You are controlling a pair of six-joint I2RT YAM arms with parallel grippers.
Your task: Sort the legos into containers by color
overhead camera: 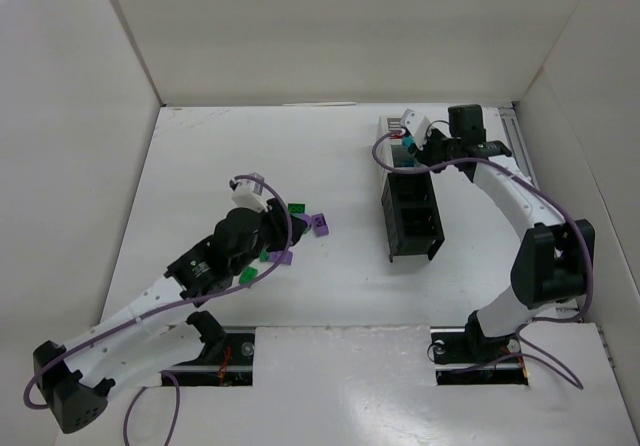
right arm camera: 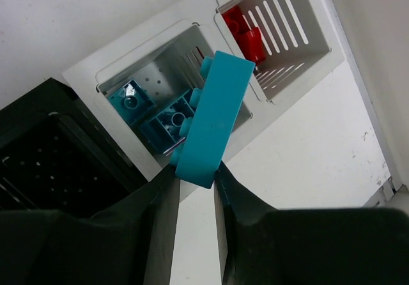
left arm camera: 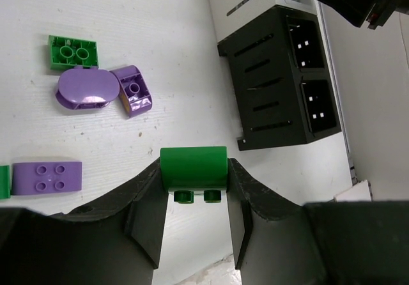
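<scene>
My left gripper (left arm camera: 193, 173) is shut on a green lego (left arm camera: 193, 167) and holds it over the table, left of the containers; it also shows in the top view (overhead camera: 268, 246). My right gripper (right arm camera: 195, 173) is shut on a long cyan lego (right arm camera: 214, 119), tilted over the white bin (right arm camera: 115, 74) that holds cyan legos (right arm camera: 150, 109). The other white bin (right arm camera: 300, 48) holds red legos (right arm camera: 246, 32). The two black bins (left arm camera: 287, 74) sit in the same row (overhead camera: 410, 206). Loose on the table are green legos (left arm camera: 73, 52) and purple legos (left arm camera: 86, 87), (left arm camera: 132, 90), (left arm camera: 46, 176).
White walls enclose the table on three sides. The bin row stands right of mid-table. The loose legos (overhead camera: 300, 216) lie mid-table by the left gripper. The right gripper (overhead camera: 412, 146) hangs over the far end of the row.
</scene>
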